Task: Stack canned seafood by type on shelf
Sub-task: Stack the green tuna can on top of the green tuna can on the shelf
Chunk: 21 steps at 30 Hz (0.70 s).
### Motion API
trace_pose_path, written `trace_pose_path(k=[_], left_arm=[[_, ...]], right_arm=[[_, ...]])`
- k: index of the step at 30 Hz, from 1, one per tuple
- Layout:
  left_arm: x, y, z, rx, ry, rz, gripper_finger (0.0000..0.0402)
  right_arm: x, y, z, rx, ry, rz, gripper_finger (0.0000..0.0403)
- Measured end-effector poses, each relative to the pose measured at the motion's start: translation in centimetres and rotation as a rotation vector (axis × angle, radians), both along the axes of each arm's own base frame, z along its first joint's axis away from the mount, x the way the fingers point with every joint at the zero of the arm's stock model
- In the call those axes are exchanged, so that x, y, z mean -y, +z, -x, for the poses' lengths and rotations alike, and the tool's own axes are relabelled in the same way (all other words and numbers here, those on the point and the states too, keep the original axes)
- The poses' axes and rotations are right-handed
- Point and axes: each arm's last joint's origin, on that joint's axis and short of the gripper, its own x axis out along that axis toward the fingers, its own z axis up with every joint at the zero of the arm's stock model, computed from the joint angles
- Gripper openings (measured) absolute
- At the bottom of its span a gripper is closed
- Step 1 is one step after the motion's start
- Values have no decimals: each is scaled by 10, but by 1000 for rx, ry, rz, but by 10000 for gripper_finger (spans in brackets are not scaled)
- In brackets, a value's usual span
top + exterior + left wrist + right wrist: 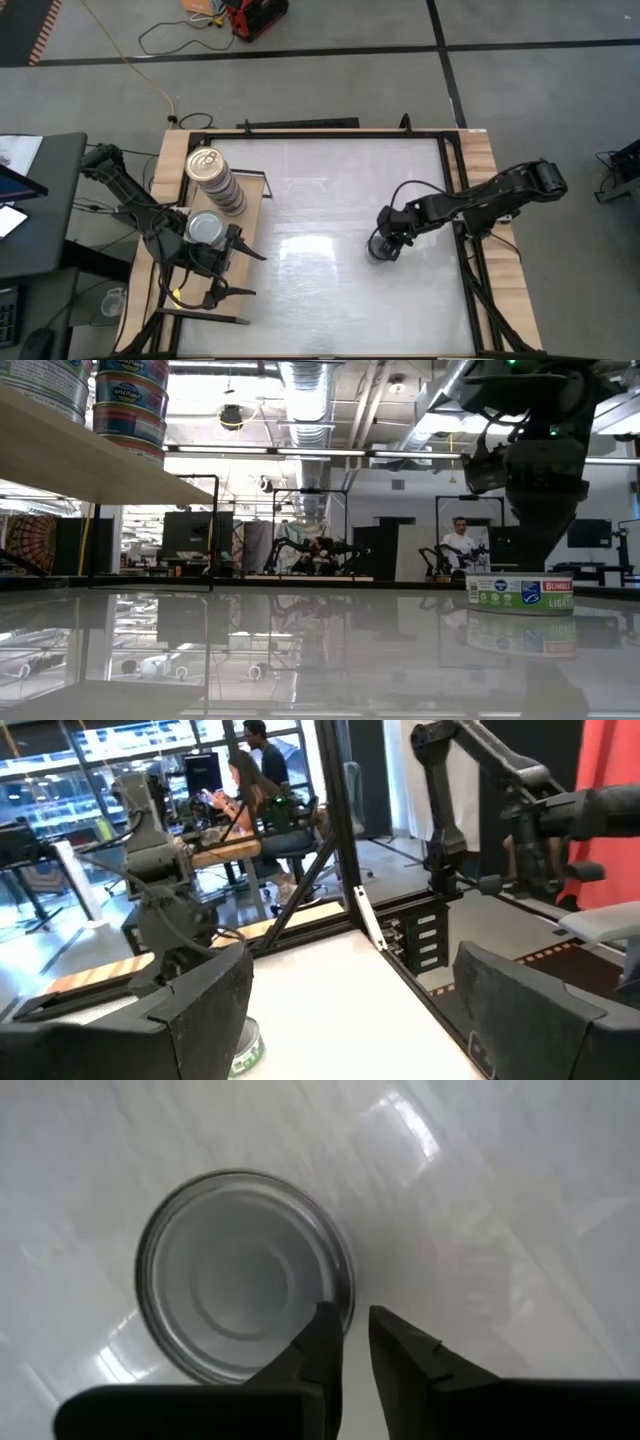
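Canned seafood is sitting in three spots, left to right. On the shelf (pixel 255 190) at my left, a tall gold-topped stack (pixel 216 180) is standing, and a silver-topped stack (pixel 206 228) is sitting just beside it. My left gripper (pixel 222 268) is hanging right next to that silver stack with its fingers spread wide, gripping nothing, moving. Over on the white table (pixel 320 200), well apart from the shelf, one loose silver-topped tin (pixel 243 1275) is lying flat. My right gripper (pixel 355 1342) is hovering over its rim, fingers nearly pressed together, one tip (pixel 322 1330) just over the edge; I cannot tell if they are pinching the rim. I am judging this as the pickup step for that tin. Next I am needing a firm hold, a lift, and a carry to the silver stack.
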Motion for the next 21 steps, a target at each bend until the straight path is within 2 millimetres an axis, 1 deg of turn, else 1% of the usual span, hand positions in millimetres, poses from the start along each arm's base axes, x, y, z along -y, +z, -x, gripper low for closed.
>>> trace_pose_path(k=[2, 6, 10, 15, 21], left_arm=[[1, 1, 1, 17, -28, -16, 332], [8, 7, 12, 74, -168, -59, 332], [15, 8, 20, 102, -276, -95, 332], [18, 9, 24, 112, -311, -96, 332], [18, 9, 24, 105, -256, -94, 332]], right_arm=[[0, -4, 2, -5, -3, -1, 79], [0, -11, 6, -6, -7, -6, 79], [1, -12, 6, -2, -8, -7, 78], [2, -12, 6, -7, -32, -12, 57], [8, -13, 9, -44, -91, -9, 13]])
